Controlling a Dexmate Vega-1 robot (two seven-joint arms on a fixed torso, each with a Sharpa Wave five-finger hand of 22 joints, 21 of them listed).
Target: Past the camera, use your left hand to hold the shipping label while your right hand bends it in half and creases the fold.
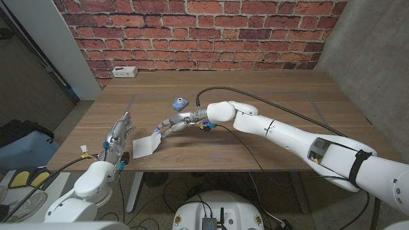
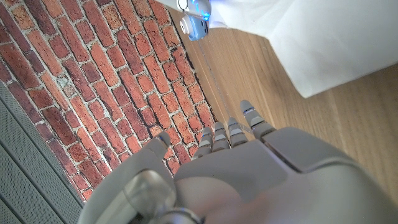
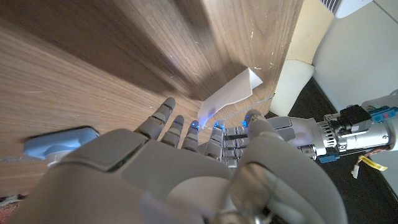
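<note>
The white shipping label lies on the wooden table, nearer to me than the small blue camera. My right hand reaches in from the right. Its fingertips touch the label's far right corner, which is lifted and curled off the wood. The right wrist view shows the raised label just past my right hand. My left hand stands beside the label's left edge with its fingers straight and holds nothing. In the left wrist view the label lies off to one side of the left hand.
A white box sits at the table's far left, against the brick wall. A black cable arches over my right arm. The table's front edge runs close behind both hands.
</note>
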